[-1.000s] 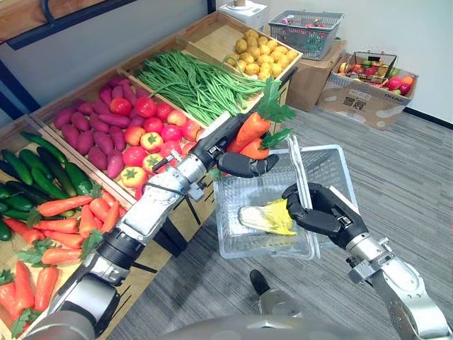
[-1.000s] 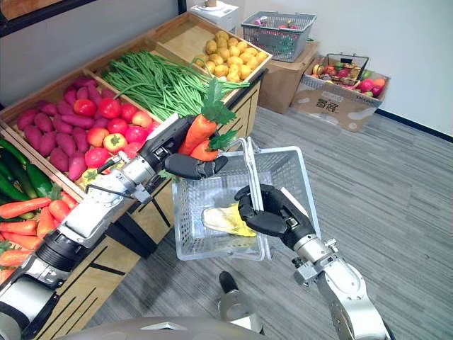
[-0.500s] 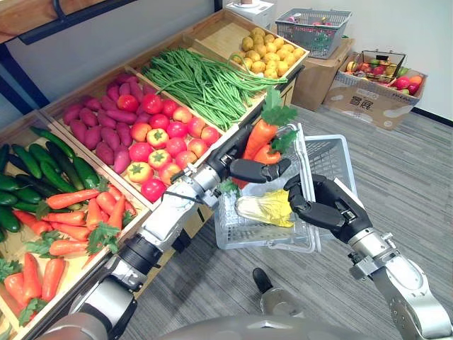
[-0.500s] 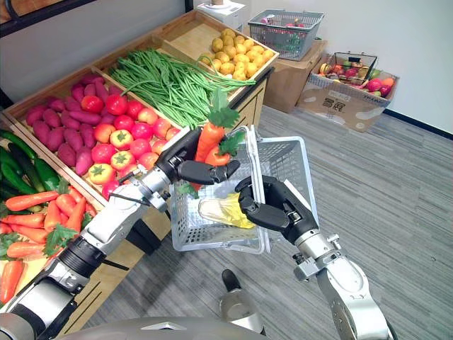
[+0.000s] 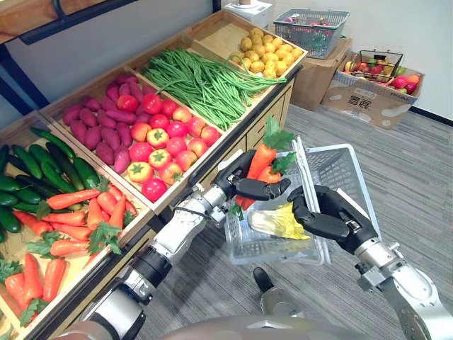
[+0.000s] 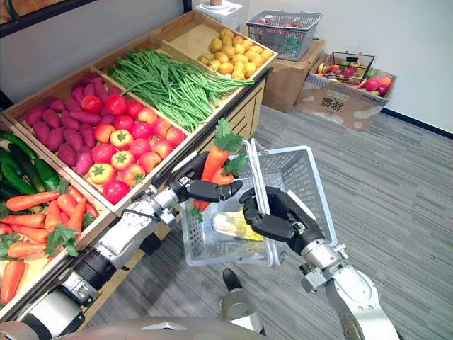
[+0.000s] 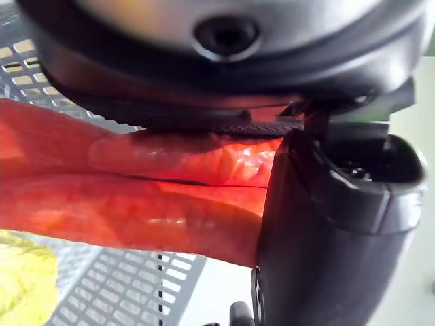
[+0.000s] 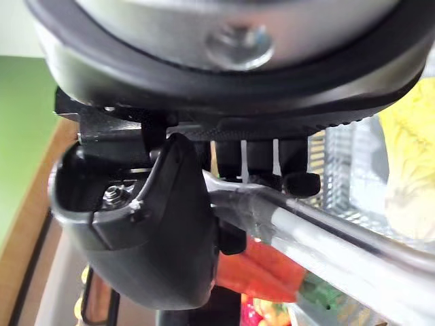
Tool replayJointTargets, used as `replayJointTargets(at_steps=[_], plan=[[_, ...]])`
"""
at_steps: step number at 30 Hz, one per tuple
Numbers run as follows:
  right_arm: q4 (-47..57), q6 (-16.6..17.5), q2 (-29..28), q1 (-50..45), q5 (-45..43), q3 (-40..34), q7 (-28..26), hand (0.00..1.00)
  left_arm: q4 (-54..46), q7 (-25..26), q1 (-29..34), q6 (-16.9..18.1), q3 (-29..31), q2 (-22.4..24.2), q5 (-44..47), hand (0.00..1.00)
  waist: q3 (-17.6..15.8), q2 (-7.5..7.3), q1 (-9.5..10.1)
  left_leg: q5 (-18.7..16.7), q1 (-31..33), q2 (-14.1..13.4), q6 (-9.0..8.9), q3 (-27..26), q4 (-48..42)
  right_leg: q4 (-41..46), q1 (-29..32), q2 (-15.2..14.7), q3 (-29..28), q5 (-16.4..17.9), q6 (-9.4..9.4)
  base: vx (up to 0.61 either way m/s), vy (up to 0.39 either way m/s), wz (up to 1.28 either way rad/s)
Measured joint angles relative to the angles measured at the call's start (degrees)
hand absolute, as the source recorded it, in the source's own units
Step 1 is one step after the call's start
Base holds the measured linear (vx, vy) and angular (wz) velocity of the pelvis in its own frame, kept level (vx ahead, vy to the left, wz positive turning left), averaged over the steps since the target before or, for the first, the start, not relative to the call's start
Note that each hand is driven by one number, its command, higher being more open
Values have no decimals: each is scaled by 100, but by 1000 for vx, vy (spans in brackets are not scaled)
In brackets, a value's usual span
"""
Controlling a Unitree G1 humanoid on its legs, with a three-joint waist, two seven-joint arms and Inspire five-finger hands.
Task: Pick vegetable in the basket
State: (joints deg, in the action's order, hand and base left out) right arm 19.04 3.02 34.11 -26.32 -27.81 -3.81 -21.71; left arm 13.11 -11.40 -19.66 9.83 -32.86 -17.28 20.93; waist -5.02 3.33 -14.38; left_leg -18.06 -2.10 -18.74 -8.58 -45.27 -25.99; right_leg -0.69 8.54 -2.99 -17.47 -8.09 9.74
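My left hand is shut on two orange carrots with green tops, holding them over the far left corner of a clear plastic basket. In the left wrist view the carrots lie pressed between the palm and thumb. My right hand is shut on the basket's handle, keeping the basket in the air above the grey floor. The right wrist view shows the fingers curled round the handle bar. A pale yellow-green cabbage lies in the basket.
A wooden stall on my left holds carrots, cucumbers, tomatoes and purple roots, green beans and potatoes. Beyond it, a wire basket sits on a carton and a box of fruit on the floor.
The left hand has lowered the carrots closer to the basket's corner. The basket and right hand have dropped a little and shifted right. The camera has moved slightly.
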Motion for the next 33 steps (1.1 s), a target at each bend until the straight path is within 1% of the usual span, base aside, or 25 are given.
replayJointTargets(at_steps=[1, 6, 14, 18, 24, 27, 28, 33], plan=[[0, -40, 15, -12, 1, -38, -42, 0, 0, -38, 1, 0, -2, -54, -126, 0, -4, -7, -11, -2, 4, -2, 0, 3, -11, 0, 0, -2, -1, 0, 0, -20, 34, 2], [9, -96, 31, -49, 1, -149, -142, 0, -1, -128, 9, 0, -12, -133, -133, 0, -24, -15, -17, -60, 112, -76, 19, 50, -168, 2, 33, 10, 24, 0, 1, -19, 24, 2], [55, -201, 384, -50, 35, -159, -175, 0, -20, -136, 391, 42, -65, -181, -105, 0, -77, -36, -25, -206, 158, -186, 9, 16, -396, 4, 51, 56, -32, -4, 7, -8, 43, -4], [55, -274, 427, -50, 35, -159, -151, 0, -7, -132, 446, 29, -201, -184, -77, 0, -99, -61, -34, -223, 153, -187, -3, -15, -406, 4, 71, 62, -72, -11, 15, 12, 48, -5], [55, -274, 450, -49, 40, -143, -57, 0, 21, -128, 446, 40, -411, -261, 146, 0, -119, -83, -38, -240, 121, -191, -12, -61, -412, 5, 70, 68, -114, -16, 21, 4, 40, -4], [55, -290, 453, -49, 44, -47, -16, 0, 107, -129, 456, 116, -472, -299, 143, 0, -173, -117, -38, -252, 104, -200, -27, -81, -432, 20, 70, 78, -143, -16, 22, -10, 31, -4], [55, -295, 453, -49, 45, -11, 22, 0, 158, -129, 450, 143, -502, -301, 143, 0, -244, -112, -38, -278, 108, -226, -18, -81, -487, 41, 70, 89, -146, -16, 22, -13, 34, -2], [54, -528, 452, -48, 63, 122, 115, 0, 289, -124, 452, 112, -702, -356, 130, 0, -300, -111, -54, -293, 178, -228, -9, -30, -530, 61, 107, 72, -104, -16, 22, 0, 34, 3]])
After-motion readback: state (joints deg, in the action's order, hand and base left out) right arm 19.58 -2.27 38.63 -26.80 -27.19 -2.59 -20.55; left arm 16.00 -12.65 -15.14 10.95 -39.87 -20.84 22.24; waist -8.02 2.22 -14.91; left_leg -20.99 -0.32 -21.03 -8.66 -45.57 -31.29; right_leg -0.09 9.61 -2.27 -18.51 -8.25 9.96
